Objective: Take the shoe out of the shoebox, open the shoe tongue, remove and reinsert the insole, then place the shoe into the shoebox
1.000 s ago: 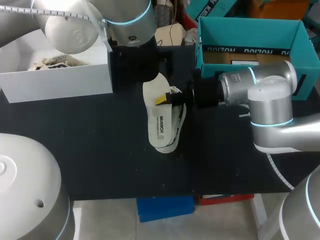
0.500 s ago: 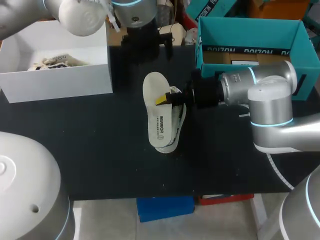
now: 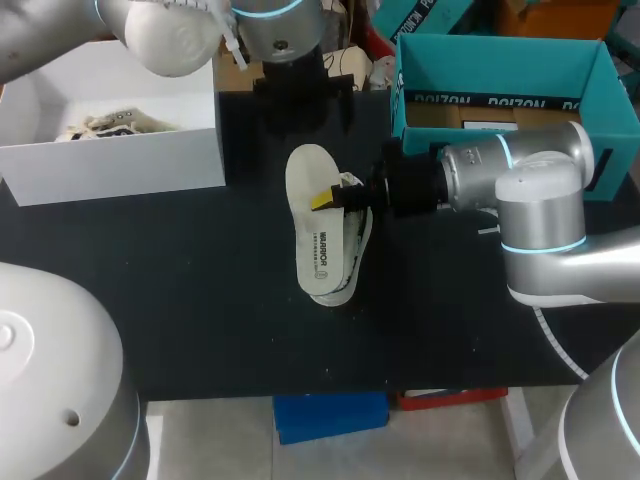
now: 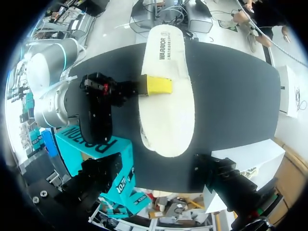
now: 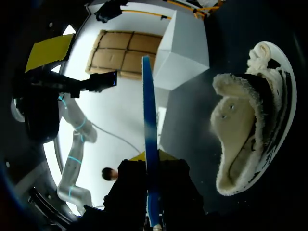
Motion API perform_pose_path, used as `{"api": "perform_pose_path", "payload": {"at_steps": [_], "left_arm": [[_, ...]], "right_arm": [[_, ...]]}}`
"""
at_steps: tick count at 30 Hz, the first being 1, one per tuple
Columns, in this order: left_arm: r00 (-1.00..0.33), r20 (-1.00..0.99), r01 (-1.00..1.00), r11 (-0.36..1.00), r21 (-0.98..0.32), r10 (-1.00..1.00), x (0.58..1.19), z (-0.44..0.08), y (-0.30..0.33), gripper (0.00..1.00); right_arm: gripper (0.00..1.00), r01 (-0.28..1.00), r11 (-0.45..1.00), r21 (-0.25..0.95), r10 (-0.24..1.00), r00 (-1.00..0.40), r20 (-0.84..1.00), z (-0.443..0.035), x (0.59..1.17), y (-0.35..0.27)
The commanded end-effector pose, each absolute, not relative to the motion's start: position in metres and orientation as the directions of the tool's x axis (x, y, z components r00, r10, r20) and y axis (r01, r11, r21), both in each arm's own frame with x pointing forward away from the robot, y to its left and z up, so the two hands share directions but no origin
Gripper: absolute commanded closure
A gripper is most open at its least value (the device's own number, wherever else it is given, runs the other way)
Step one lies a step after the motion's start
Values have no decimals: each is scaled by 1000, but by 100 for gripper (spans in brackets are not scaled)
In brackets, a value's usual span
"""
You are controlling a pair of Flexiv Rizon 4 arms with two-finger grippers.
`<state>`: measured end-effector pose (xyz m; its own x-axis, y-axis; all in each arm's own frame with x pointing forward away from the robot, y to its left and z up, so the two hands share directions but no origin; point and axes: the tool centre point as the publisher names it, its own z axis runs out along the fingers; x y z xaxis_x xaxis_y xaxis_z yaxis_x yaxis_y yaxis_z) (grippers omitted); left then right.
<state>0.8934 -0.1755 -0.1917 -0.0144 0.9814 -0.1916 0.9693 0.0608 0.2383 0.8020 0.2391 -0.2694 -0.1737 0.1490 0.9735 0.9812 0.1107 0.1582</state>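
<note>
Insole (image 3: 312, 215) is out of the shoe (image 3: 356, 245), pinched by the right end effector (image 3: 330, 197) and held above the shoe, which is upright mid-counter (image 3: 200, 300). Removal looks done. Reinsertion is next: feed the toe end into the opening. Left end effector (image 3: 300, 100) is wide and empty at 12 o'clock. Shoebox (image 3: 500, 100) is at 10 o'clock.
</note>
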Motion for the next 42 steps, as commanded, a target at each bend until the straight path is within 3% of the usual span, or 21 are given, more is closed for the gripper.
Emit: {"api": "perform_pose_path", "payload": {"at_steps": [1,18,30,37,42], "left_arm": [[-14,-185,964,62,258,983,864,-188,-171,0],[-28,-152,966,66,251,988,760,-199,-166,0],[-25,-160,974,60,218,987,718,-210,-166,0],[-10,-416,987,75,141,909,718,-204,-160,0],[-70,-553,989,128,68,830,722,-205,-148,0]], "right_arm": [[100,981,109,158,150,-173,973,-270,802,240],[100,981,109,158,150,-173,973,-270,802,240],[100,981,109,158,150,-173,973,-270,802,240],[100,981,109,158,150,-173,973,-270,802,240],[100,981,109,158,150,-173,973,-270,802,240]]}}
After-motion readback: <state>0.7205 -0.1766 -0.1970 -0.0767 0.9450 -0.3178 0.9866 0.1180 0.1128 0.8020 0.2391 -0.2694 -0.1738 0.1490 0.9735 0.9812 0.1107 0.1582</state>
